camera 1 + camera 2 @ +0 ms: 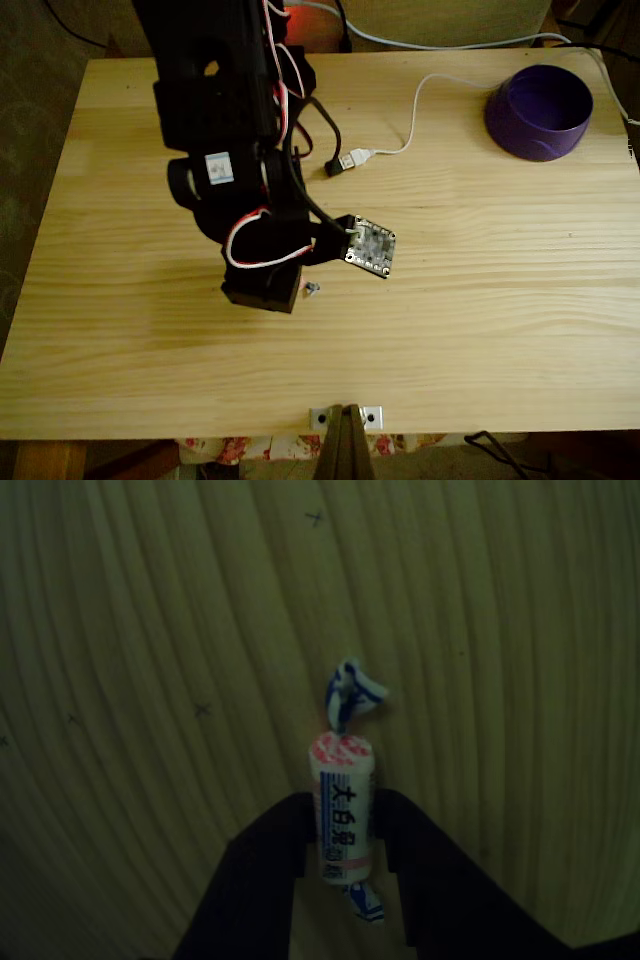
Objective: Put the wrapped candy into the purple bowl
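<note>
The jaws stand narrow on either side of the wrapped candy (345, 815) in the other view, their dark inner faces against its body near the lower middle of the frame, so the gripper (345, 845) looks closed on it. The pictures do not settle whether the candy is lifted or lies on the wooden table (150, 630). One twisted blue-and-white end sticks up above the fingers (270, 850), the other pokes out below.

In the fixed view the arm (240, 150) reaches down at the left centre of the frame, and a small tip of the wrapper shows just beside the gripper's lower right edge.

By my reading the grasp is the step in hand, done or nearly so. The next move calls for lifting clear of the wood and carrying the candy across to the upper right of the fixed view, passing the white USB plug (357, 157) and its cable (420, 100), which lie between.

The purple bowl (540, 110) sits near the table's far right corner, well apart from the gripper, and what shows of its inside holds nothing.
</note>
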Available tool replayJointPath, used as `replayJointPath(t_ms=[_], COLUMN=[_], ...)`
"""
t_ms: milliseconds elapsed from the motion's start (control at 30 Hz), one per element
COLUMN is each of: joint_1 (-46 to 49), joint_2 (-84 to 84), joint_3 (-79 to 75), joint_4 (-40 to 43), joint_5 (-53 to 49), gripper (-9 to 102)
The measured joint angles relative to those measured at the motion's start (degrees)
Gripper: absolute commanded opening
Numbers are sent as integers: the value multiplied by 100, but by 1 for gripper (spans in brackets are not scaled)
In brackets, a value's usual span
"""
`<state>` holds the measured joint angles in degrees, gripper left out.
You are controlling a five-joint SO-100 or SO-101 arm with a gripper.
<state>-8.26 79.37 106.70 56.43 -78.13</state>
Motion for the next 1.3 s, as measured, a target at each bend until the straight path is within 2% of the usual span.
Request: replayJointPath(t_ms=[167, 300, 400, 767, 1033, 1300], joint_1=[0, 0, -26, -861, -1925, -3445], joint_2=[-9, 79, 404, 2452, 3604, 4219], joint_3=[-44, -316, -360, -352, -343, -650], joint_4=[281, 510, 747, 773, 1213, 1107], joint_5=[220, 809, 1468, 4482, 5836, 6688], gripper=[2, 2, 2, 1, 1, 1])
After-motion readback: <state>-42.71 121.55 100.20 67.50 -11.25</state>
